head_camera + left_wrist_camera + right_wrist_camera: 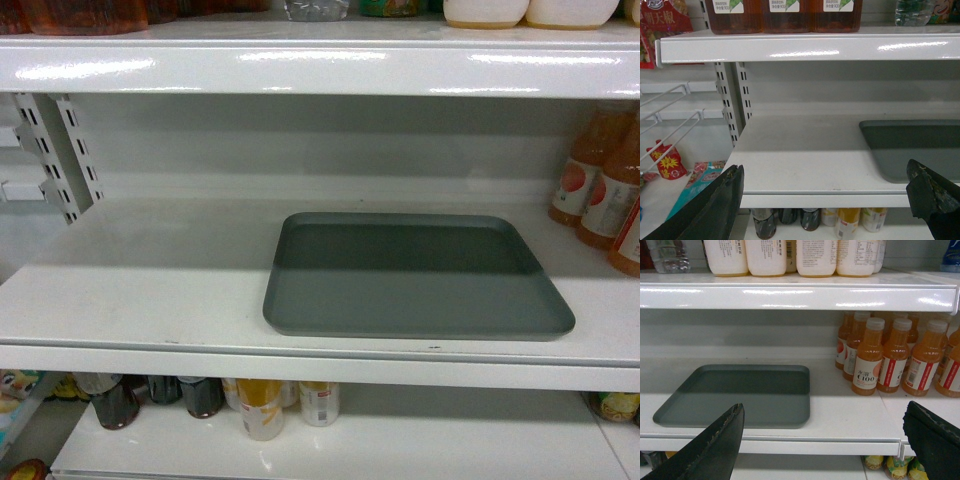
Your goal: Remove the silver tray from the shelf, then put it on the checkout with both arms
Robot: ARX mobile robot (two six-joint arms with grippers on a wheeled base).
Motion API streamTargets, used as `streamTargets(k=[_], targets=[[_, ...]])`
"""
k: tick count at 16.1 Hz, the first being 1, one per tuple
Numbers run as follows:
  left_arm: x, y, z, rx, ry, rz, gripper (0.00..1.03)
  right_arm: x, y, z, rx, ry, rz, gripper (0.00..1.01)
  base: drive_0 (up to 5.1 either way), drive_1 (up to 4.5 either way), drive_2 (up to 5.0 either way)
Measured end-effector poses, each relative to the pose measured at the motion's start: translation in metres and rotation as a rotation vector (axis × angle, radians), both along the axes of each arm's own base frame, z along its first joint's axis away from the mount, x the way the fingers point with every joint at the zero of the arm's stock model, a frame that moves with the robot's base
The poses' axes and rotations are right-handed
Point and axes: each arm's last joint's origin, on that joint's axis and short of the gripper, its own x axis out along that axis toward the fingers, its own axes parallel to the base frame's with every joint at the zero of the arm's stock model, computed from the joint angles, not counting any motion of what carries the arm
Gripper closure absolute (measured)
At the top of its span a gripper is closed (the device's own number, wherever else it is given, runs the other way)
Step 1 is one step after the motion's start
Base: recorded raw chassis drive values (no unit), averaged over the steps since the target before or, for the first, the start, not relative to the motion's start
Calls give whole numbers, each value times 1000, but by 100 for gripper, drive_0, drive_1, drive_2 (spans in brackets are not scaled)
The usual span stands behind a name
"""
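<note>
The silver tray (415,275) lies flat on the white shelf (150,290), right of centre, its front edge near the shelf's lip. In the left wrist view the silver tray (915,147) shows at the right, on the shelf (805,150). My left gripper (825,192) is open, in front of the shelf lip, holding nothing. In the right wrist view the silver tray (742,395) sits left of centre on the shelf (850,420). My right gripper (822,432) hangs open before the lip, empty. Neither gripper appears in the head view. The checkout is out of view.
Orange juice bottles (890,357) stand right of the tray, also bottles (605,185). An upper shelf board (320,65) overhangs closely. Slotted uprights (732,100) stand at the left. A few bottles stand on the shelf below. Snack packets (670,160) hang at far left.
</note>
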Motion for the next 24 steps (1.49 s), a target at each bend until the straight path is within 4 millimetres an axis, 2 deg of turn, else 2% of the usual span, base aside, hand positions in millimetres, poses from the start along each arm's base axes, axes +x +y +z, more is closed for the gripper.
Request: streamTargets(k=[7, 8, 9, 10, 12, 16, 19, 22, 23, 24], targets=[[0, 0, 0, 0, 0, 0, 5, 0, 0, 0, 0, 0, 0, 3, 0, 0, 0], [0, 0, -1, -3, 31, 19, 5, 0, 0, -2, 7, 103, 48, 3, 0, 0, 0], [5, -6, -1, -3, 193, 118, 5, 8, 1, -5, 25, 230, 127, 3, 0, 0, 0], [19, -11, 4, -4, 253, 158, 5, 17, 3, -7, 43, 275, 203, 3, 0, 0, 0], [40, -13, -7, -15, 341, 168, 5, 33, 4, -10, 52, 311, 232, 3, 0, 0, 0], [89, -32, -33, 0, 473, 17, 5, 73, 14, -32, 43, 411, 260, 3, 0, 0, 0], [133, -44, -57, 9, 548, -12, 5, 114, 18, -46, 54, 457, 253, 3, 0, 0, 0], [183, -56, -90, 18, 678, -36, 5, 162, 17, -75, 101, 586, 205, 3, 0, 0, 0], [210, -65, -92, 11, 690, -56, 5, 190, 14, -82, 128, 619, 182, 3, 0, 0, 0], [223, -70, -90, 2, 688, -59, 5, 202, 12, -84, 132, 621, 173, 3, 0, 0, 0]])
